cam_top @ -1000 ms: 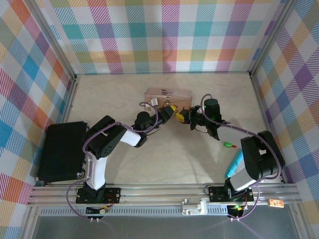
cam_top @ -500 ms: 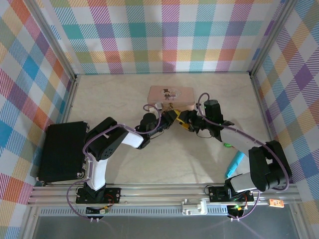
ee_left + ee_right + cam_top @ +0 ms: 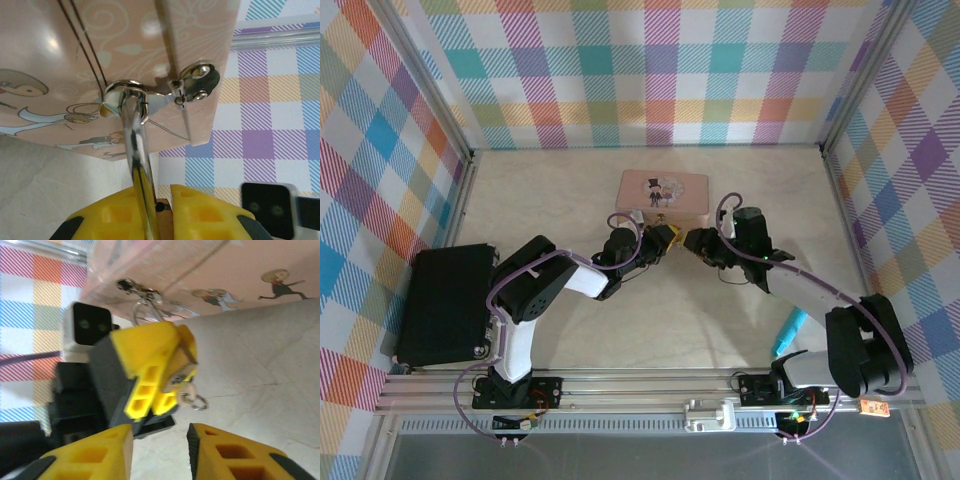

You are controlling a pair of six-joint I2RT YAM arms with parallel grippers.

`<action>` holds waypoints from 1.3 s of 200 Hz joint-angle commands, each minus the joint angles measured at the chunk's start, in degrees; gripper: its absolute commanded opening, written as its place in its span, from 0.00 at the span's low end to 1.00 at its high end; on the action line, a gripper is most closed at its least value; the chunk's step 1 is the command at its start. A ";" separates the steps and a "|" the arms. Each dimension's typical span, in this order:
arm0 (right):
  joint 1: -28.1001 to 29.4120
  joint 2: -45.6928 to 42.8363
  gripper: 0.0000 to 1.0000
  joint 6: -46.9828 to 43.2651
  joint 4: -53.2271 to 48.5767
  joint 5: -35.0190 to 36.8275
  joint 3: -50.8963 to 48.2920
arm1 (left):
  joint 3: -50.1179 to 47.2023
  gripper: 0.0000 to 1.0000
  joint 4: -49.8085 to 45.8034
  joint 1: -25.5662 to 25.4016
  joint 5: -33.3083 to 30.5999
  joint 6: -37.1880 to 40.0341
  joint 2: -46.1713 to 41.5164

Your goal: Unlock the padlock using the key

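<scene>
1. The left claw (image 3: 661,236) pinched the small brass padlock (image 3: 140,172), whose shiny shackle (image 3: 131,115) was looped through the glossy pink tin's (image 3: 60,60) hasp (image 3: 197,82).
2. The slender key (image 3: 186,398) jutted from the padlock's base.
3. The right claw (image 3: 159,442) stood spread and empty.

My left claw's fingers (image 3: 200,212) are matt yellow plastic, moulded with hollow pockets. The padlock (image 3: 182,367) is dull brass, its shackle (image 3: 139,155) mirror-polished metal. The pink tin (image 3: 75,55) is smooth, glossy printed metal with a shiny silvery hasp (image 3: 197,82). The table (image 3: 265,360) looks matt and faintly veined.
</scene>
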 commanded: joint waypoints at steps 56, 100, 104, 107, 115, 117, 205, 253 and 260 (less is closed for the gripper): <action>1.23 6.46 0.24 0.46 11.70 -0.71 -0.17 | -0.28 0.00 5.89 -0.34 -0.62 -2.30 -0.37; 1.23 9.24 0.19 3.18 16.49 -0.69 -0.48 | -0.44 0.00 6.34 -0.45 -0.60 -2.59 -0.68; 1.22 9.39 0.19 3.58 17.12 -0.67 -0.66 | -0.45 0.00 6.33 -0.49 -0.61 -2.59 -0.68; 1.22 9.47 0.19 3.78 17.49 -0.60 -0.78 | -0.54 0.00 6.44 -0.42 -0.60 -2.69 -0.68; 1.22 9.58 0.19 4.19 18.11 -0.29 -0.97 | -0.79 0.00 6.79 -0.53 -0.60 -2.79 -0.68; 1.22 9.58 0.19 4.30 18.35 -0.21 -1.06 | -0.88 0.00 6.90 -0.55 -0.60 -2.80 -0.68; 1.18 10.14 0.00 8.15 22.93 -0.07 -2.31 | -2.42 0.00 9.48 -0.64 -1.26 -3.52 -0.46; 1.64 10.26 0.08 8.85 22.95 -0.41 -3.91 | -3.37 0.00 12.21 -0.62 -1.49 -4.53 1.16; 1.84 10.61 0.10 8.93 23.24 -0.41 -3.78 | -3.44 0.00 12.30 -0.66 -1.52 -4.56 1.25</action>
